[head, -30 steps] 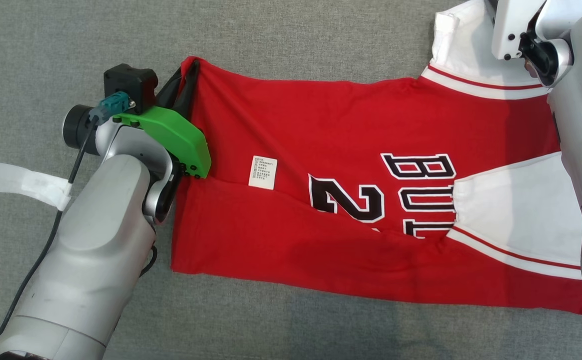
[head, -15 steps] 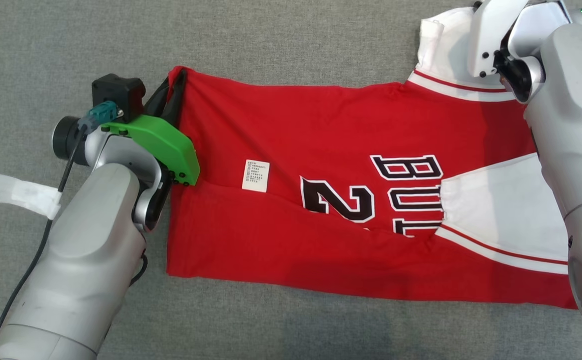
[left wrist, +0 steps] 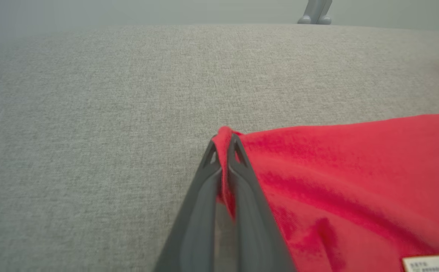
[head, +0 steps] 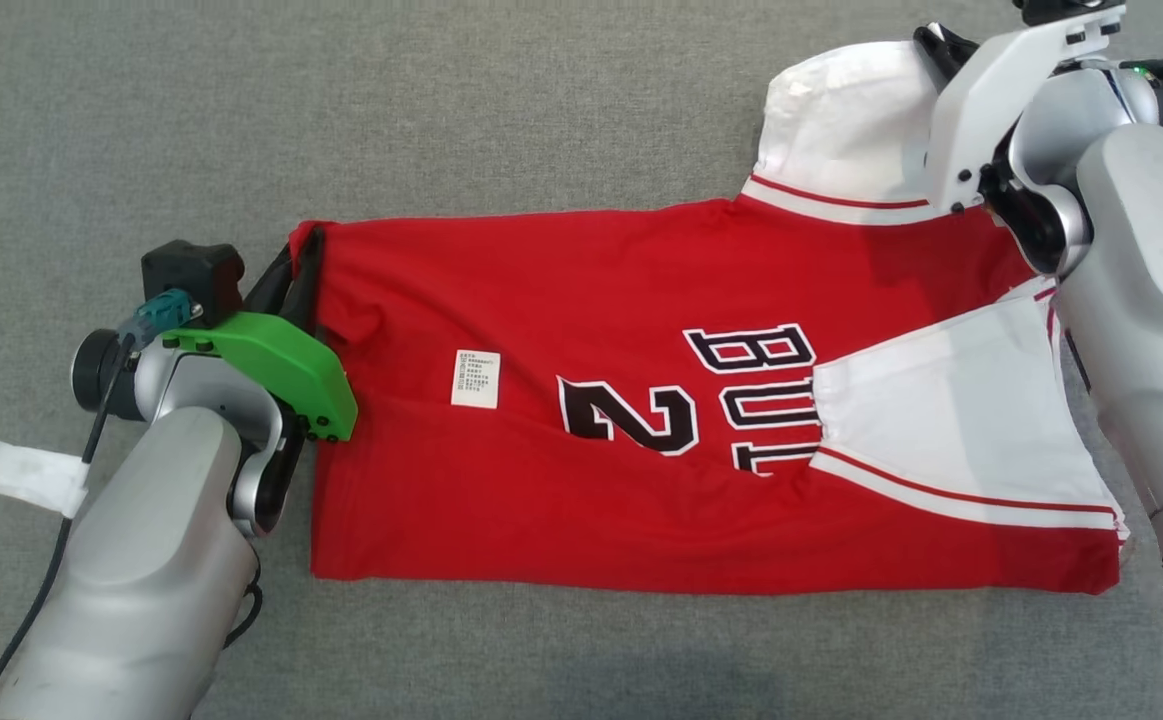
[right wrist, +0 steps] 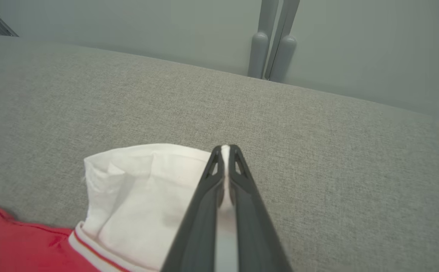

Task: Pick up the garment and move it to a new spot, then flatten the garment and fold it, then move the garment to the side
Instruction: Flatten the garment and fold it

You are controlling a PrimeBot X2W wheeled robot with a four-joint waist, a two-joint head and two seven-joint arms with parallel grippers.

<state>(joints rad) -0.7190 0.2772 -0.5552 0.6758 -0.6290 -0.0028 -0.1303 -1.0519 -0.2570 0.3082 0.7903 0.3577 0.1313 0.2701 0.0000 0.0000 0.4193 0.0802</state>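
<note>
The garment [head: 591, 300] is a red jersey with white sleeves, black lettering and a small white label, lying folded lengthwise on the grey cloth surface. My left gripper [head: 303, 250] is shut on its far left corner; in the left wrist view the dark fingers [left wrist: 242, 177] pinch a fold of the red garment [left wrist: 355, 170]. My right gripper [head: 931, 42] is shut on the white sleeve [head: 841, 110] at the far right; in the right wrist view the right gripper [right wrist: 225, 149] has white cloth [right wrist: 140, 189] clamped between its tips.
A strip of white tape [head: 1, 470] lies on the grey surface [head: 541, 100] at the left. In the right wrist view the surface's far edge meets a pale wall with two grey posts [right wrist: 272, 41].
The right gripper has shut on the white sleeve. The right arm has risen with the sleeve, and the head view has shifted.
</note>
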